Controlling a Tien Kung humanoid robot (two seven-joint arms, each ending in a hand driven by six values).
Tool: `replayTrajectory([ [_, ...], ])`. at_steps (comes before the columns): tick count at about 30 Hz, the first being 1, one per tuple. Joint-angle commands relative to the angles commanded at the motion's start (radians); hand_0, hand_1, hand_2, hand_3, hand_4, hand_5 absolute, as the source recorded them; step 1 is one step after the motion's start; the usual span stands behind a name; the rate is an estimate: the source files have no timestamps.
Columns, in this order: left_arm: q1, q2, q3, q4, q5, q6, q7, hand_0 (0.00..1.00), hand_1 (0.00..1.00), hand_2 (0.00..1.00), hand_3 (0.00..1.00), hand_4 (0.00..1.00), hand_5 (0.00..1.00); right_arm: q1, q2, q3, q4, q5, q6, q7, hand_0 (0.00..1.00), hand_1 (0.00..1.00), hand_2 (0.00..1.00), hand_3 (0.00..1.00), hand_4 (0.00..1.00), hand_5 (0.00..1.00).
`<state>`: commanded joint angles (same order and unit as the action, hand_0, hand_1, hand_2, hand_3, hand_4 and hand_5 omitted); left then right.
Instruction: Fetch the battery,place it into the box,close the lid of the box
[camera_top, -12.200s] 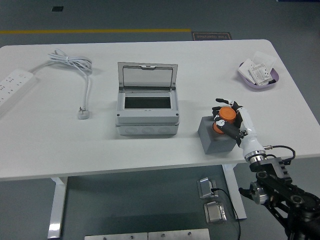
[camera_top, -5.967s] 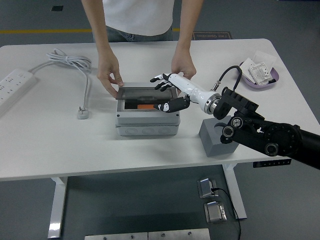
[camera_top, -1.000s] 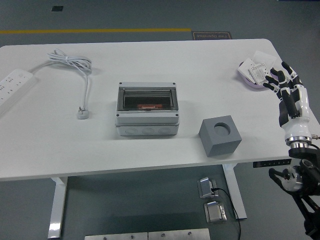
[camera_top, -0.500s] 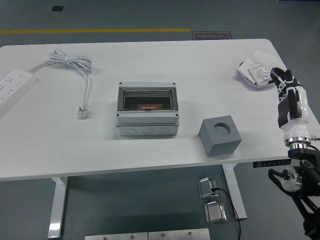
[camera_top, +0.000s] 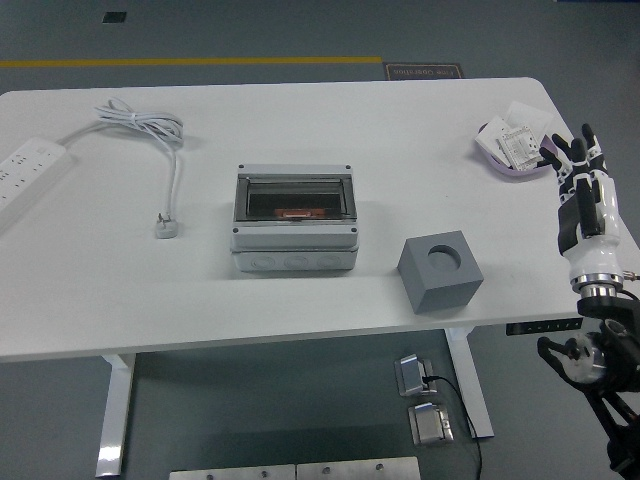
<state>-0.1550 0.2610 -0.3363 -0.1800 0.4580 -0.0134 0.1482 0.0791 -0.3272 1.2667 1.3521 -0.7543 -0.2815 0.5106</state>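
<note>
1. At the table's far left lay a white power strip (camera_top: 30, 170), and beside it a coiled white cable (camera_top: 150, 135) ending in a plug; neither belonged to the task.
2. Mid-table stood the grey rectangular plastic box (camera_top: 294, 245), its long axis running left to right. Its smoky transparent lid (camera_top: 295, 198) lay flat over the opening, and the orange battery (camera_top: 294, 212) showed through it, inside the box.
3. Right of the box, apart from it, sat a grey foam block (camera_top: 440, 271) with a round, empty socket on top.
4. Near the far right corner was a purple dish (camera_top: 497, 160) of white packets.
5. The right hand (camera_top: 582, 195) was held about level at the right edge, just beside the dish, well apart from the box, which lay to its left past the block. Its fingers (camera_top: 570, 162) were straight, slightly spread, holding nothing.
6. The left hand was not in view, so the right was the nearer. Judging by the lid, the task looked complete.
</note>
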Motion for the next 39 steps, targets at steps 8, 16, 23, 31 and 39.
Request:
replayTrajectory([
  [8, -0.001, 0.000, -0.002, 0.000, 0.002, 0.000, -0.001, 0.571, 0.686, 0.553, 0.594, 0.491, 0.160, -0.003, -0.002, 0.018, -0.001, -0.023, 0.020, -0.025, 0.998, 0.889, 0.945, 0.882, 0.946, 0.731],
  [16, -0.001, 0.000, -0.002, 0.000, 0.001, 0.001, -0.002, 0.573, 0.686, 0.553, 0.595, 0.491, 0.160, -0.005, 0.000, 0.030, 0.003, -0.030, 0.015, -0.028, 0.985, 0.898, 0.949, 0.966, 0.959, 0.778],
  [23, -0.003, 0.003, 0.000, 0.000, 0.000, 0.001, -0.002, 0.574, 0.686, 0.553, 0.596, 0.491, 0.160, -0.002, -0.002, 0.032, 0.010, -0.047, -0.014, -0.009, 0.987, 0.870, 0.907, 0.984, 0.953, 0.788],
  [31, -0.007, 0.007, 0.003, 0.000, -0.001, 0.000, -0.003, 0.575, 0.686, 0.553, 0.596, 0.491, 0.161, 0.001, -0.003, 0.032, 0.011, -0.050, -0.025, -0.002, 0.995, 0.903, 0.919, 0.807, 0.948, 0.786],
  [39, -0.007, 0.011, 0.000, 0.000, 0.006, 0.000, -0.002, 0.575, 0.686, 0.554, 0.597, 0.491, 0.161, -0.003, 0.000, 0.035, 0.000, -0.016, -0.016, 0.001, 0.998, 0.909, 0.929, 0.750, 0.964, 0.812],
])
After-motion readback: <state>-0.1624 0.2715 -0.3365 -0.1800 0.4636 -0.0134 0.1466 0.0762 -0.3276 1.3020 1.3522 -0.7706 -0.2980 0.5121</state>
